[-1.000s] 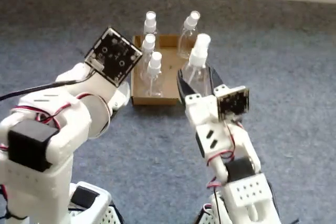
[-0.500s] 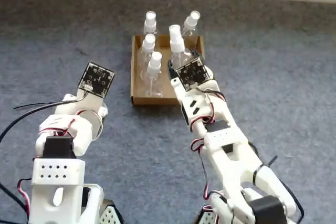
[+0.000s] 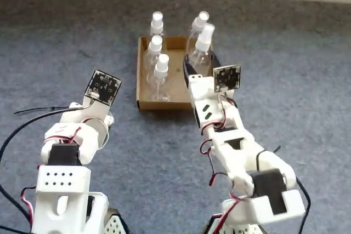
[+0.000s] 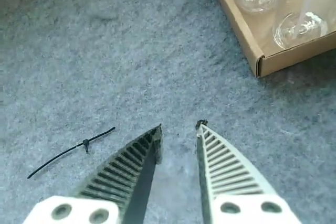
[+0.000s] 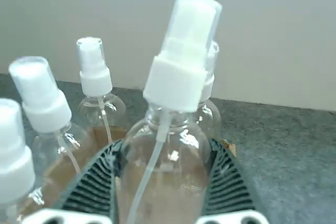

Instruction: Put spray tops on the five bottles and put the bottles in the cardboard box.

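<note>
Your right jaws clamp a capped bottle [image 3: 198, 60] by the cardboard box's [image 3: 159, 104] right edge (left jaws slightly apart, empty).

Left arm [image 3: 71, 141] is folded back at its base with the wrist pitched downward. Left gripper [image 4: 178, 128] hangs low, jaws slightly parted and holding nothing. Right arm [image 3: 233, 141] is extended forward. Right gripper [image 5: 165, 150] is clamped on a bottle [image 5: 167, 177], one finger on each side.
</note>
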